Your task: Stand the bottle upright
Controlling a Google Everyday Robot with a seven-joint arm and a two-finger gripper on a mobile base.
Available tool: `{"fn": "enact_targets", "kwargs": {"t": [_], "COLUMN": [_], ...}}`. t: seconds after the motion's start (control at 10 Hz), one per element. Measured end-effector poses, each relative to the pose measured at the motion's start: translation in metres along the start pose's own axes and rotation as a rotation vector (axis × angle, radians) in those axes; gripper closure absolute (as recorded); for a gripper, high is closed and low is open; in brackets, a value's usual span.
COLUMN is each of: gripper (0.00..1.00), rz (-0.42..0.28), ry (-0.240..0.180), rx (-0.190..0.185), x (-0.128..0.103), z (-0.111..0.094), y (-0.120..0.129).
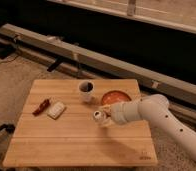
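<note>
The robot's arm [163, 112] is smooth, glossy white, built of rounded tubular segments that swell at a bulbous joint. Small dark dots, perhaps screws or ports, mark the lower segment. The wrist narrows into a paler, chunkier housing ending in the tool [105, 115], above the tabletop [66, 140] at mid-right.

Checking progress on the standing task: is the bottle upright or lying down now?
Tipped, not upright. The bottle is held aslant in the shut pincer above the table, its round end facing the camera.
</note>
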Motion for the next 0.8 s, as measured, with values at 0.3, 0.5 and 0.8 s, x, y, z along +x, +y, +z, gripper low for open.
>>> {"fn": "enact_targets", "kwargs": {"t": [0.3, 0.5, 0.8], "gripper": [1.00, 1.00, 1.00], "rz": [0.011, 0.020, 0.035], "ry": [-0.005, -0.007, -0.008], "rx": [0.062, 0.101, 0.137], "x": [0.001, 0.001, -0.002], "z": [0.012, 0.019, 0.026], "y": [-0.001, -0.001, -0.002]}}
